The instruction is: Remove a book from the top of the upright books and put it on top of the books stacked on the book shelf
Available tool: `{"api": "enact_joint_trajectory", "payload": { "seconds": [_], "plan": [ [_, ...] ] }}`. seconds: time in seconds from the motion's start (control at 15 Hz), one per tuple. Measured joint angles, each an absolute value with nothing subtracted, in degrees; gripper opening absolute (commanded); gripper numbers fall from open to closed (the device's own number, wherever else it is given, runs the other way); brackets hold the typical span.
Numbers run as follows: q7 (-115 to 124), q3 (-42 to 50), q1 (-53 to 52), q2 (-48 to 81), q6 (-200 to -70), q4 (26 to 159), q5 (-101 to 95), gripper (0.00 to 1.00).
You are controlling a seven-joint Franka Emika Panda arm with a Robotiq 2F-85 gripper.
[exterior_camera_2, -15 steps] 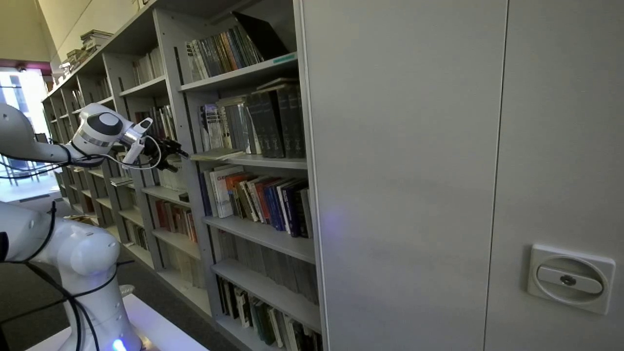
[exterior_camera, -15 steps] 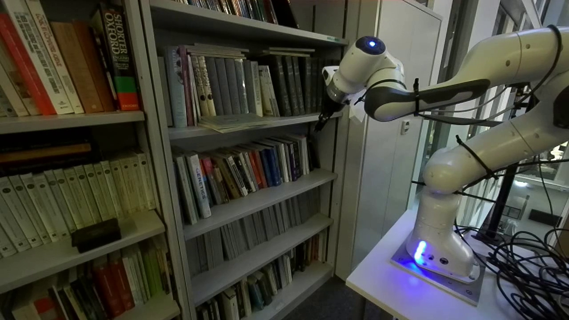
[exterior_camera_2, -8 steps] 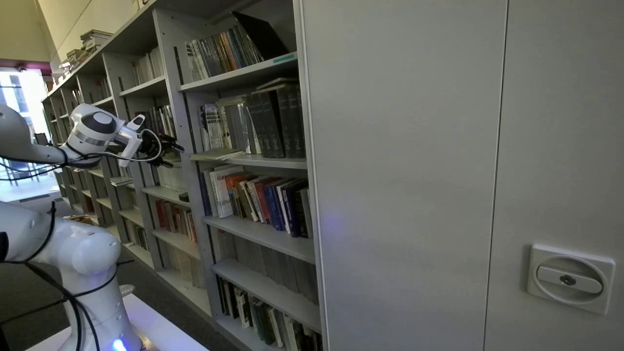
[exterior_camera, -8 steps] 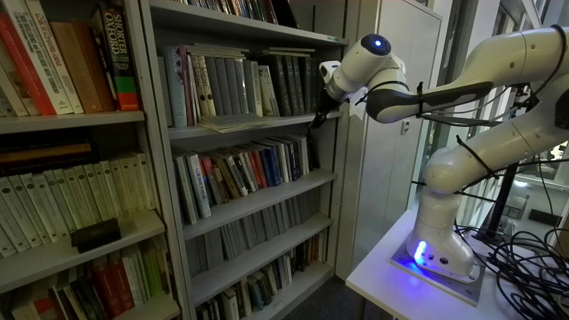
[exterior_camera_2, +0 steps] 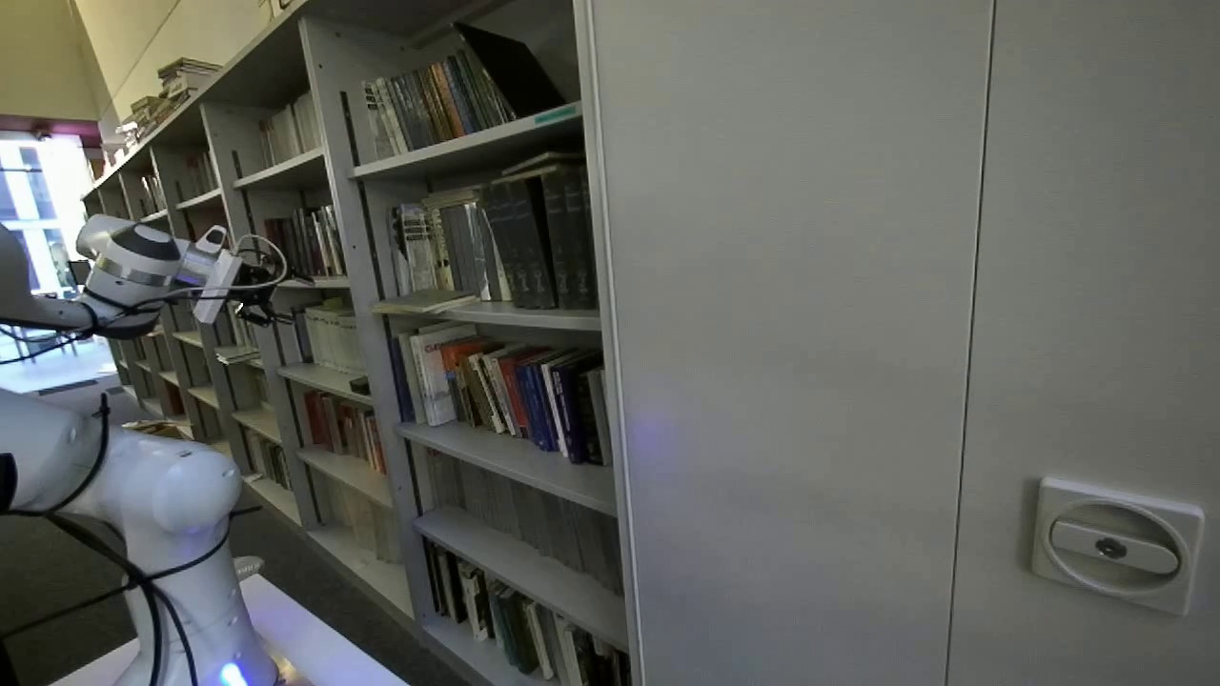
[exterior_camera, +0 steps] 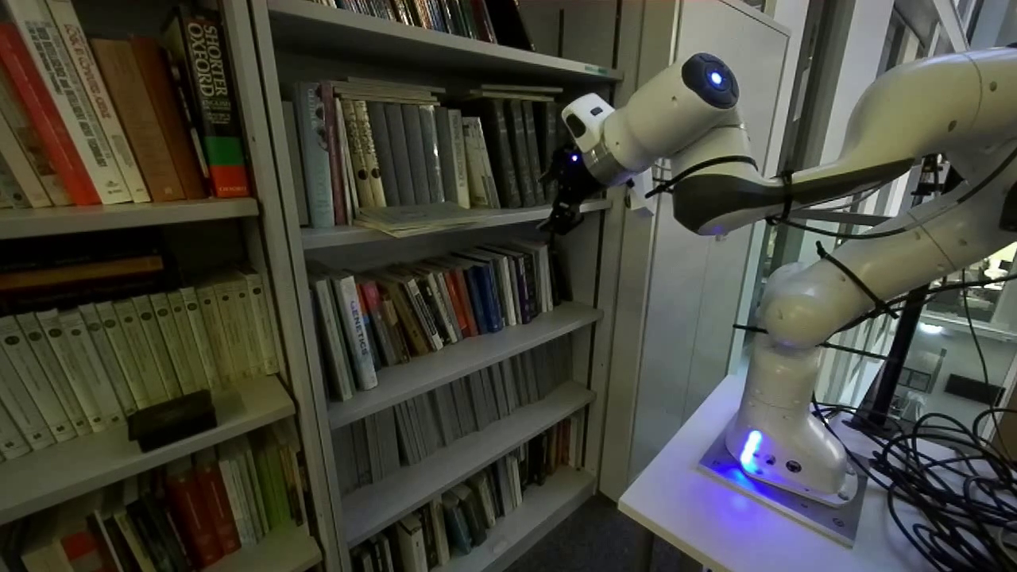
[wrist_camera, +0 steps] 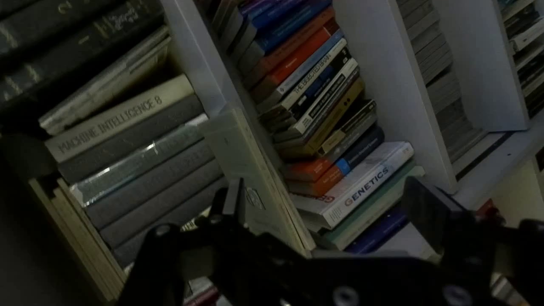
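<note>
“Grey metal, this book shelf point(exterior_camera: 445, 41), and well filled. Why do some books lie flat across the tops of the upright books point(exterior_camera: 409, 151)?”

“No room left in the row, I'd guess, so the headroom takes them. Our book should be one of those flat books point(exterior_camera: 389, 90), though which one I couldn't say. A second flat pile point(exterior_camera: 520, 92) rests on the dark volumes point(exterior_camera: 516, 151) beside them and might serve too.”

“What do they look like?”

“Thin, with pale buff edges in the wrist view, not quite flush with one another. I can't read any title on them.”

“And where would one go?”

“Onto the low stack point(exterior_camera: 421, 218), most likely: thin books laid flat in front of that same row, on the same surface point(exterior_camera: 326, 237). Its top is grey-green with a small dark emblem point(wrist_camera: 255, 198), and its front juts over the edge. That overhang probably means less reaching in.”

“How is the end effector point(wrist_camera: 325, 195) held?”

“Jaws spread wide, nothing between them, well apart from the stack in an exterior view. Tipped downward and standing off like that, it likely has room to turn and line up with the flat books' edges before closing.”
</note>
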State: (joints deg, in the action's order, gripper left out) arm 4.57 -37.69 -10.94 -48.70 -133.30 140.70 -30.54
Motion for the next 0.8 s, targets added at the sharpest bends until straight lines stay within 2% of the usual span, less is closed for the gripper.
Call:
{"api": "enact_joint_trajectory", "payload": {
  "seconds": [0.8],
  "plan": [
    [2.94, -38.51, -10.81, -48.11, -134.92, 140.7, -33.53, 1.0]
  ]
}}
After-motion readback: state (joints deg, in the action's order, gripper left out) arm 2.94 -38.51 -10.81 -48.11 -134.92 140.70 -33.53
